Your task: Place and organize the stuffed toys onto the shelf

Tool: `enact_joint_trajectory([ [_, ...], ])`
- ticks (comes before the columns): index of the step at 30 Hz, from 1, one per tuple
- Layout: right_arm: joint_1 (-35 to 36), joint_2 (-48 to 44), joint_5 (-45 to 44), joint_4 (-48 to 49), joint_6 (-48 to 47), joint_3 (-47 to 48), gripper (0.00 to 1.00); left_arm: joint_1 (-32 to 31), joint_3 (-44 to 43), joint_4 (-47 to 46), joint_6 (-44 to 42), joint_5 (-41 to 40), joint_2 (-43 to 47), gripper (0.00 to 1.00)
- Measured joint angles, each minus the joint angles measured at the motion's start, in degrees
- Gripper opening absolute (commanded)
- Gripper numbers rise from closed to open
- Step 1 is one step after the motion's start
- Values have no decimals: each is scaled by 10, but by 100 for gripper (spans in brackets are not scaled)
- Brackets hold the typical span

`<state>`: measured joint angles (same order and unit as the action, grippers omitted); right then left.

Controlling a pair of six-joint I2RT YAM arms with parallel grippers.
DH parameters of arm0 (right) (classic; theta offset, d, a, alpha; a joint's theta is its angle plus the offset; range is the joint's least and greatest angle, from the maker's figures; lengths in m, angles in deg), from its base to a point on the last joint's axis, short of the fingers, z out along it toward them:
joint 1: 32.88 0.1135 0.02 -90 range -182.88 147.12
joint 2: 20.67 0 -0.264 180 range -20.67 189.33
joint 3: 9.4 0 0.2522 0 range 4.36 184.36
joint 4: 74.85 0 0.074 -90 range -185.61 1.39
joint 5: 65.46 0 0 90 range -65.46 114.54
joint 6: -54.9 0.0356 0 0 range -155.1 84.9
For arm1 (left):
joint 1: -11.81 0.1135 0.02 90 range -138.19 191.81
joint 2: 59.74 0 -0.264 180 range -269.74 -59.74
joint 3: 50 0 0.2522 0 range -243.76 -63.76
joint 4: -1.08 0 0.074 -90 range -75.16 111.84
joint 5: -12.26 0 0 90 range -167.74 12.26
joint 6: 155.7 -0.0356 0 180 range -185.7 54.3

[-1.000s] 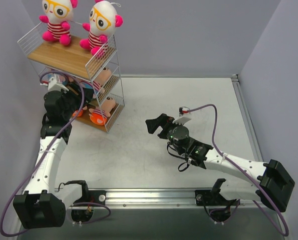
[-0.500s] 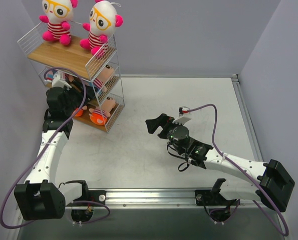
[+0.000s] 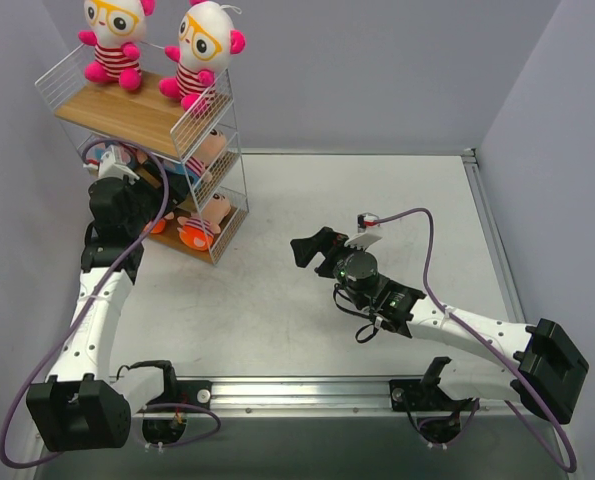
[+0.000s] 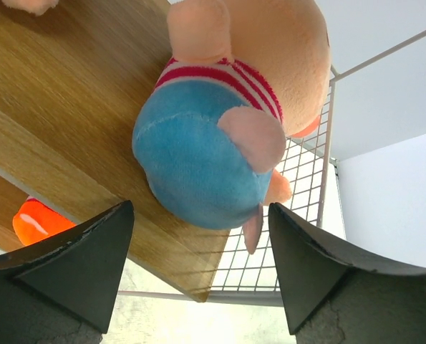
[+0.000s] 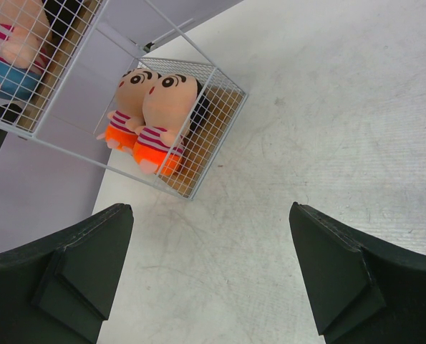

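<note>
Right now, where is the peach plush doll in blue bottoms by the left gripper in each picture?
Top external: peach plush doll, upper left, on the middle board of the white wire shelf.
Left wrist: doll fills the centre.
Right wrist: doll in the top-left corner, behind mesh.
Shared landmark: that shelf's mesh.

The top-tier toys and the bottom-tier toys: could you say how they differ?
The top-tier toys have white heads, yellow glasses and pink feet; the bottom-tier toys have peach heads and orange bottoms. The top-tier toys rise above the shelf rim; the bottom-tier toys sit behind mesh. Both wear red-striped shirts.
</note>
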<state>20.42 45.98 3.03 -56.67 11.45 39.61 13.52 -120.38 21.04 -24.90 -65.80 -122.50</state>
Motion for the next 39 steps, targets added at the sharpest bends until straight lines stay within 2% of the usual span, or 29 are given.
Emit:
enact_joint_trajectory([
  [10,0,0,0,0,-4,0,97,0,0,45,-6,-16,34,97],
  [14,0,0,-1,-5,-13,3,98,0,0,93,-17,-33,62,97],
  [22,0,-20,-27,-48,-50,24,100,0,-12,226,-61,-116,143,94],
  [31,0,-81,-139,-184,-163,106,100,-5,-155,381,-146,-211,212,94],
  [39,0,-180,-256,-325,-259,176,100,-76,-274,473,-226,-305,292,94],
])
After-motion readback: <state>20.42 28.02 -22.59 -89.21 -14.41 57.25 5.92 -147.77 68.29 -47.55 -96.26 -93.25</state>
